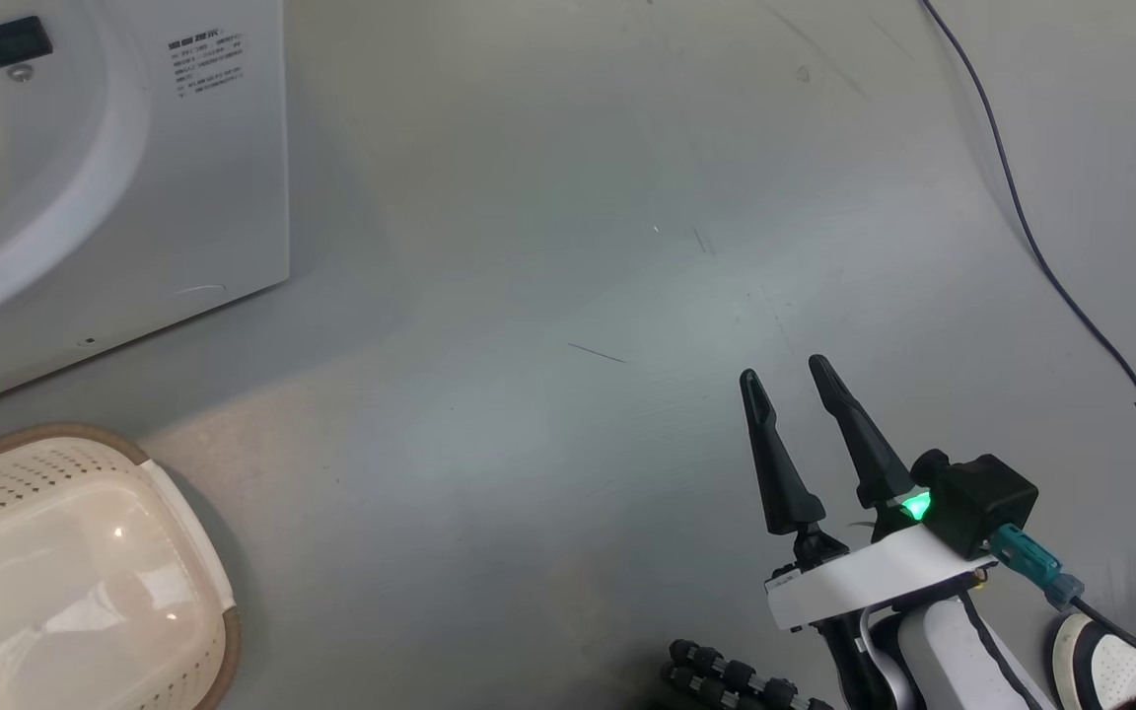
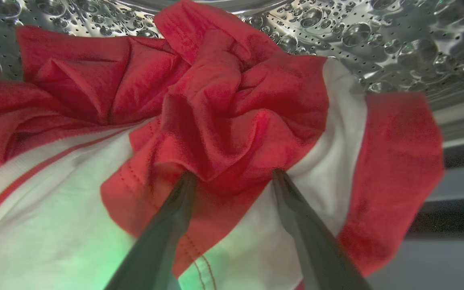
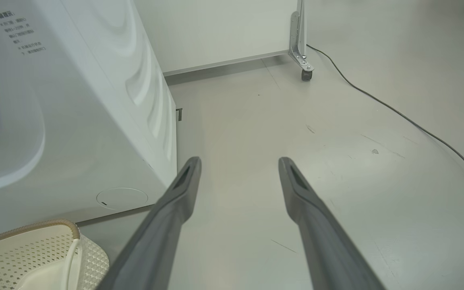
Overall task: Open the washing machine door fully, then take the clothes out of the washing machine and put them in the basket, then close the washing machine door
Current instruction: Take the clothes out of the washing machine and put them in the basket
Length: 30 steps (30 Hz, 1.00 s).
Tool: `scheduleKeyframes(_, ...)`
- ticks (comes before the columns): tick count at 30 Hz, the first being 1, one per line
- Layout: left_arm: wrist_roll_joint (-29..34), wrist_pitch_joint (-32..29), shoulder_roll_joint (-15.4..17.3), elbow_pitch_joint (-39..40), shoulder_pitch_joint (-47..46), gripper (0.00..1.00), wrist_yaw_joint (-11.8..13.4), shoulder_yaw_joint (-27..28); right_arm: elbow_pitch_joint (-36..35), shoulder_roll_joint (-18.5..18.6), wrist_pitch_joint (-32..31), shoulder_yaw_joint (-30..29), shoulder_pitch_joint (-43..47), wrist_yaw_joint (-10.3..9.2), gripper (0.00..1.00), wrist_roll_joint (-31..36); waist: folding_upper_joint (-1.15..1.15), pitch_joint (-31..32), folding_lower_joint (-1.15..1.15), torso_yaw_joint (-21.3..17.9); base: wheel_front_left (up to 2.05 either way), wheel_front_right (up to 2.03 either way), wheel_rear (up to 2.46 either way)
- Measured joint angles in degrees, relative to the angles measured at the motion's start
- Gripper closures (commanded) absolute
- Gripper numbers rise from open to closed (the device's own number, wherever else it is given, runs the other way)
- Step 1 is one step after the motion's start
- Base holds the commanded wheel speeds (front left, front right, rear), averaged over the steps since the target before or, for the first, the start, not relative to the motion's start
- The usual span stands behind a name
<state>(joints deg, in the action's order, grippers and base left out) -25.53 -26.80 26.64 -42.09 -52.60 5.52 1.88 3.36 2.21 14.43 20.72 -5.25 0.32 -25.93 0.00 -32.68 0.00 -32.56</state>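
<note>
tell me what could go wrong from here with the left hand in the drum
1. The left hand stands open against one red fold of the clothes; closing here may catch only that fold, so the white panel could drag or stay in the drum.
2. The basket sits low beside the washing machine; trailing cloth might drop on the floor short of it.

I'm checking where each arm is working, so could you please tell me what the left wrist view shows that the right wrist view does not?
Left wrist view: the red and white clothes lying in the steel drum, with the left gripper open and its tips at the fabric. Right wrist view: the basket, bare floor, a cable and the right gripper open above the floor. Shared: both show part of the washing machine, inside in one, white outside in the other.
</note>
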Motion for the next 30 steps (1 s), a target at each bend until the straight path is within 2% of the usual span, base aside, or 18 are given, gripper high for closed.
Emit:
scheduleKeyframes(17,0.4,4.2,-0.3,-2.6,-1.6,0.00,0.4,-0.8,-0.4,0.0,0.0,0.7,-1.2,-0.49,0.00,-0.3,0.00,-0.7,0.00,0.2,0.00,0.00,0.00)
scheduleKeyframes(18,1.7,4.2,-0.3,-3.5,-2.4,1.00,-0.9,-2.2,-0.4,0.0,0.0,0.7,-1.3,-0.57,0.00,-0.3,0.00,-0.7,0.00,0.2,0.00,0.00,0.00)
scheduleKeyframes(30,1.8,6.3,-1.0,-5.6,-2.9,1.00,-3.4,-2.7,-0.3,0.0,0.0,1.4,-1.7,-1.00,0.00,-0.3,0.00,0.2,0.00,0.2,0.00,0.00,0.00)
